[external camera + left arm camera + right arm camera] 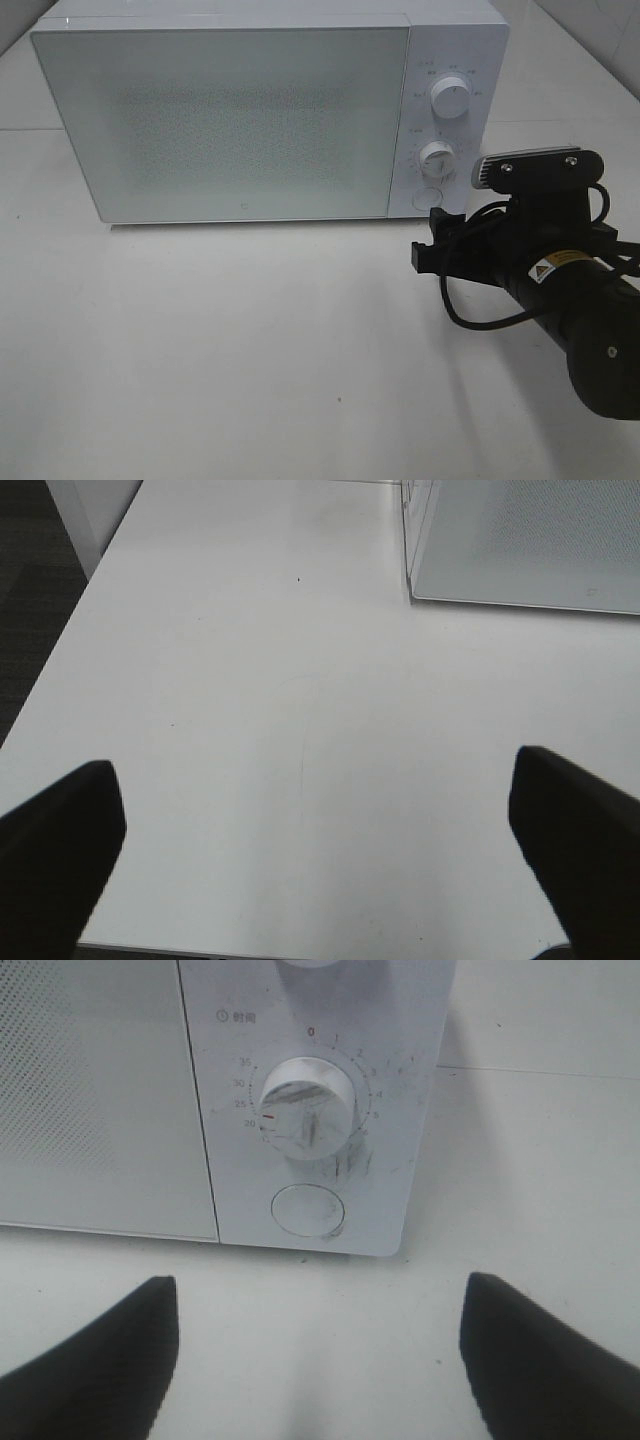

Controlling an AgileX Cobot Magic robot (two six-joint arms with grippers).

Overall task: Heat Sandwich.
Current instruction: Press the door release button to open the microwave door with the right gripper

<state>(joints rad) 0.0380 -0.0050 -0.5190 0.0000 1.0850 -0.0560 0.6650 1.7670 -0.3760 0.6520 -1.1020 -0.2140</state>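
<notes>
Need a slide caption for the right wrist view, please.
Open right tool faces the timer dial and round button of the closed microwave, touching neither.

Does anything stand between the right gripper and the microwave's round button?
Nothing visible does. Only bare white table lies between the open right gripper and the round button under the timer knob. The microwave door is shut, and the sandwich shows in no view.

- A white table (250, 350) is carrying the scene, its smooth, pale top stretching out bare in front.
- A white microwave (230, 120) is standing directly on the table toward the back, its door closed.
- The microwave's base is sitting flat, throwing a thin shadow along its front edge.
</notes>
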